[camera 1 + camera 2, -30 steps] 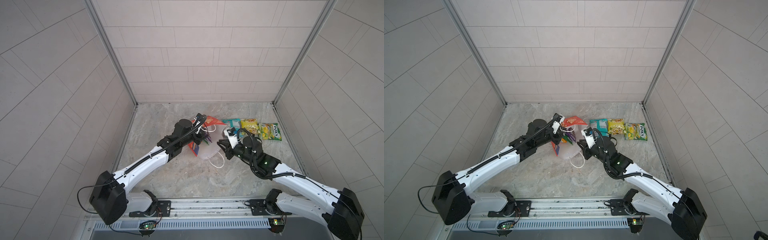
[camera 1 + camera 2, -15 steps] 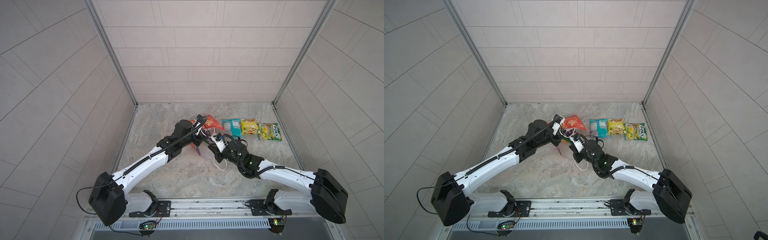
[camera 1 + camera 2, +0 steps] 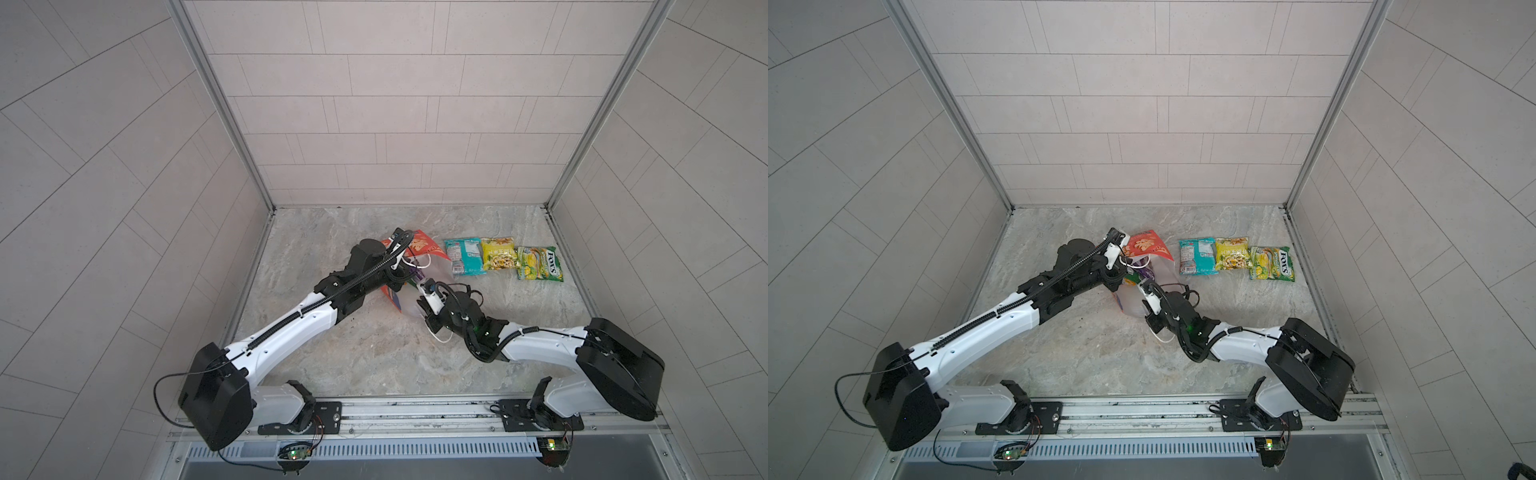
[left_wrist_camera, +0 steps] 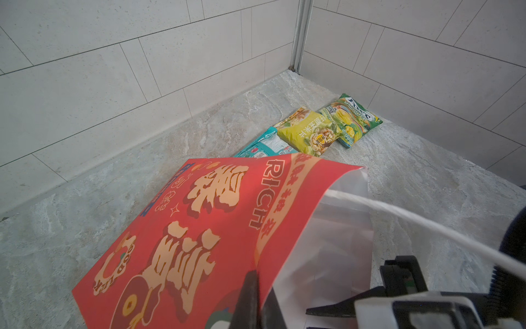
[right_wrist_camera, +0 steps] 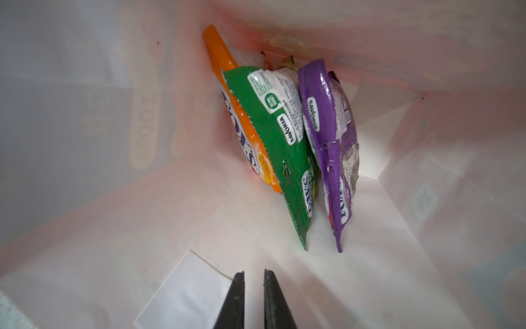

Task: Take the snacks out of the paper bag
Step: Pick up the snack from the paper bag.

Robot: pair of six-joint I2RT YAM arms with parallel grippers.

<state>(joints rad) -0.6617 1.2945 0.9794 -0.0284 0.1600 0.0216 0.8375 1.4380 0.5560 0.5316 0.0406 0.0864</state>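
Observation:
The red paper bag (image 3: 424, 246) lies tilted at mid-table with its white mouth toward the right arm. My left gripper (image 4: 257, 280) is shut on the bag's red rim (image 4: 199, 228) and holds the mouth up. My right gripper (image 5: 254, 275) is inside the bag, its jaws a narrow gap apart with nothing between them. Ahead of it, three snacks stand on edge against the bag's far end: orange (image 5: 244, 128), green (image 5: 279, 148) and purple (image 5: 333, 136). Three more snacks lie out on the table: teal (image 3: 464, 257), yellow (image 3: 498, 253) and a green-yellow FOX'S one (image 3: 539, 264).
The three laid-out packets form a row to the right of the bag, near the back right corner. A white cord handle (image 3: 440, 336) trails on the marble table (image 3: 374, 353) beside the right wrist. Tiled walls close in the left, back and right sides.
My right gripper has swung left from beside the bag into its mouth, with the arm folding low. The left gripper has kept its hold on the rim.

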